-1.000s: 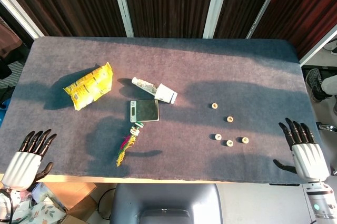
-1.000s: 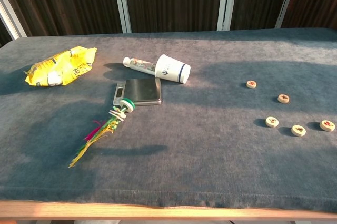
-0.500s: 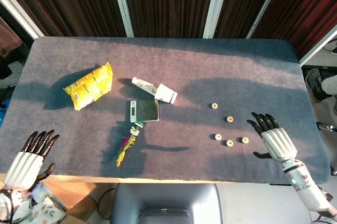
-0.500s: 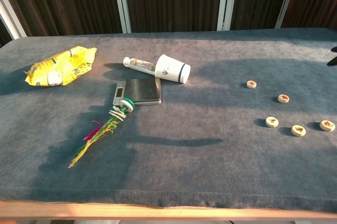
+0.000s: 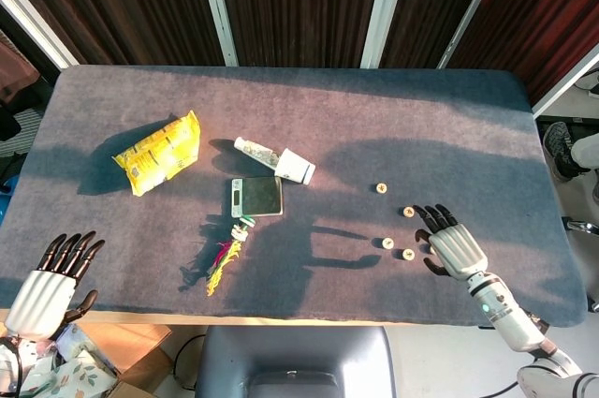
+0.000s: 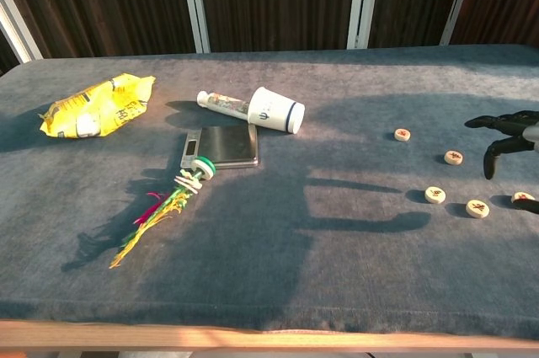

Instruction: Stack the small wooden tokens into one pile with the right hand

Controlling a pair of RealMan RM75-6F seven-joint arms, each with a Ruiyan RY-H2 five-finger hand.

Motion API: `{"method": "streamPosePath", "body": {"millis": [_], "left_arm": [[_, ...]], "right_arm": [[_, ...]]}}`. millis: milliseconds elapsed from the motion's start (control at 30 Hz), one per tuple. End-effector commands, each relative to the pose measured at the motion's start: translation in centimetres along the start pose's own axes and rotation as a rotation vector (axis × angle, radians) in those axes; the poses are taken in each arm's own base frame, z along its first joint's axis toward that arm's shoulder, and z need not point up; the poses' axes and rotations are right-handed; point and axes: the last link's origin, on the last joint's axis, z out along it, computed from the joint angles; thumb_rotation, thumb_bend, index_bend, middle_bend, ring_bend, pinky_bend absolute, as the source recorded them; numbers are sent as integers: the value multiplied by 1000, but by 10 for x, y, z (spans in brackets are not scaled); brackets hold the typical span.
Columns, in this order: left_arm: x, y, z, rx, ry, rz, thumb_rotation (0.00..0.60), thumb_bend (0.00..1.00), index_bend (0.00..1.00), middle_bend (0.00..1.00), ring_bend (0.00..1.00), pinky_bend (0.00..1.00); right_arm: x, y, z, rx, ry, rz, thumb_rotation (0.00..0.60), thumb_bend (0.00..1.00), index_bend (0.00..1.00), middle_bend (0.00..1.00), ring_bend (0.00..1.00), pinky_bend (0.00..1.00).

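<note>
Five small round wooden tokens (image 6: 434,195) lie flat and unstacked, each apart from the others, toward the table's right edge, nearer its front.

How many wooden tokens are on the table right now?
5, all separate: one farthest back, one nearer and to its right, then a front row of three, with the rightmost under the right hand. None stacked.
</note>
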Motion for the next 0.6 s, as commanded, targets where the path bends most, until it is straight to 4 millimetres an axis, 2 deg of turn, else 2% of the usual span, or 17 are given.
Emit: {"method": "streamPosePath", "body": {"millis": [33,600], "left_arm": [[0,0,0,0,0,1,599,364,0,0,0,40],[0,-1,1,5,-5,4,598,364,0,0,0,40]], "right_arm": [[-4,-2,4,1,-10,-6,599,448,522,0,0,0],[-18,-15,19,13,-44,8,600,449,524,0,0,0]]}}
